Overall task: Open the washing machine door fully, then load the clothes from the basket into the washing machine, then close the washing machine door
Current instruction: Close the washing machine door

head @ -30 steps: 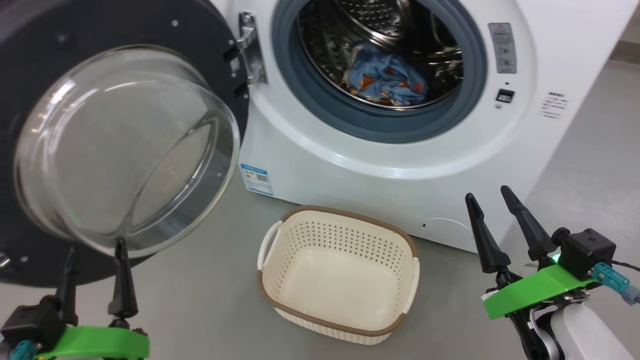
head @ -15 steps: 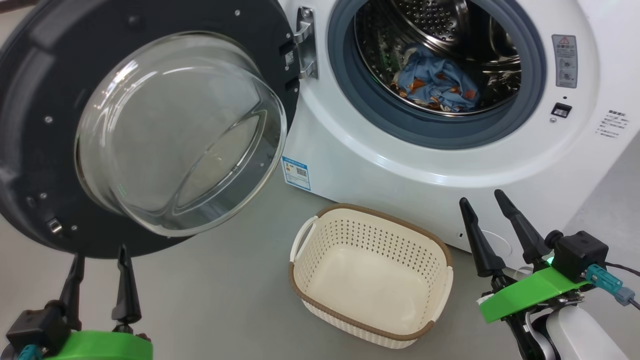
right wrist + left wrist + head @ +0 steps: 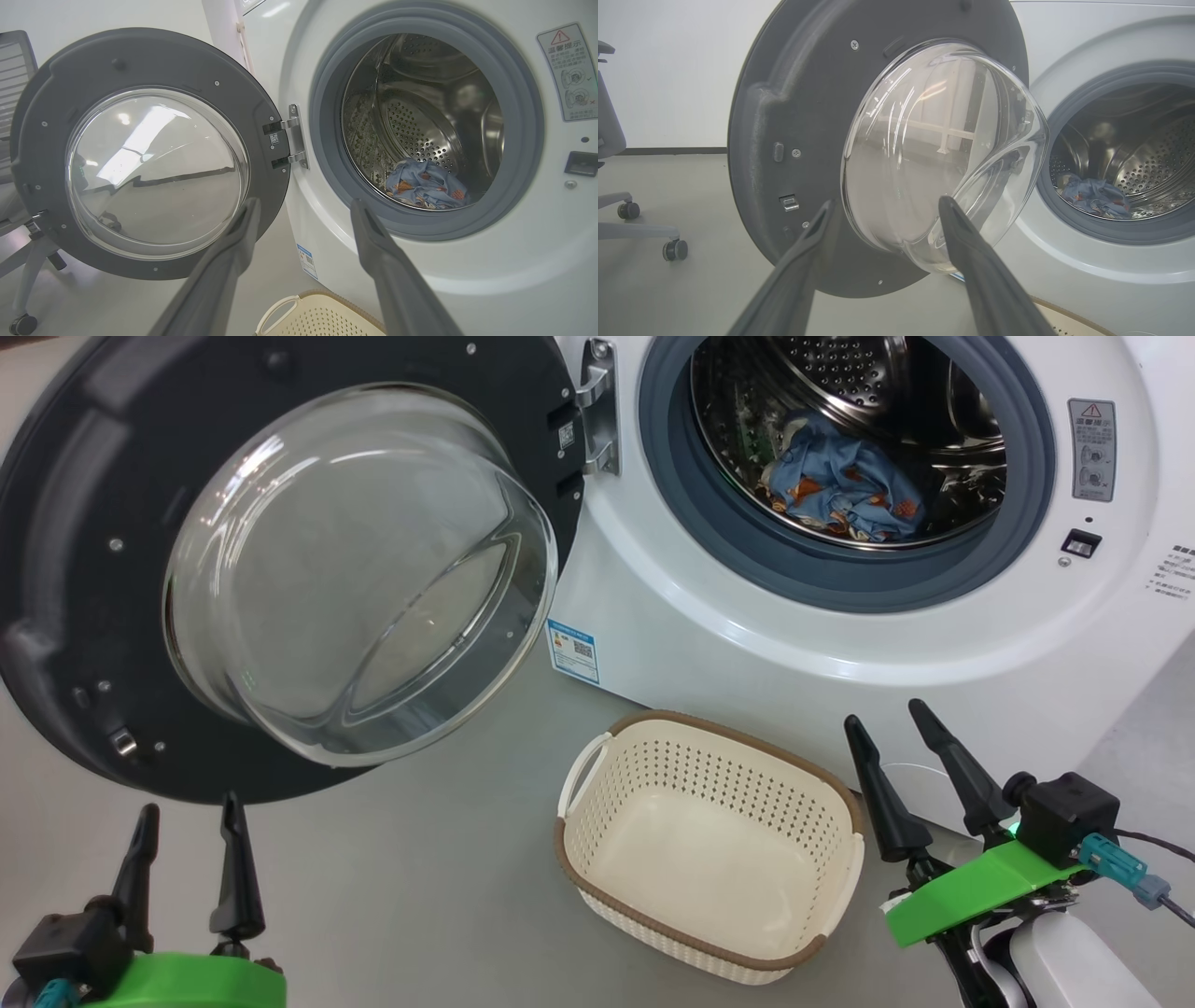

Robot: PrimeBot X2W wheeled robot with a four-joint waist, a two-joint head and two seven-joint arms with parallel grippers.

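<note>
The washing machine [image 3: 840,644] stands with its black door [image 3: 84,523] swung wide open to the left, the glass bowl [image 3: 364,569] bulging out. Blue clothes [image 3: 845,476] printed with orange figures lie inside the steel drum, as the right wrist view also shows [image 3: 425,184]. On the floor in front sits the cream basket [image 3: 597,859] with nothing in it. My left gripper [image 3: 187,821] is open at the lower left, below the door and holding nothing. Beside the basket's right end my right gripper [image 3: 887,719] is open too.
Grey floor [image 3: 420,868] spreads between the door and the basket. An office chair's wheeled base [image 3: 672,249] stands to the left beyond the door. A blue label sticker [image 3: 571,651] is low on the machine's front. A white wall [image 3: 668,70] lies behind.
The head camera has turned, so the whole scene slid right in view. The door, basket and clothes keep their places; both grippers stay open.
</note>
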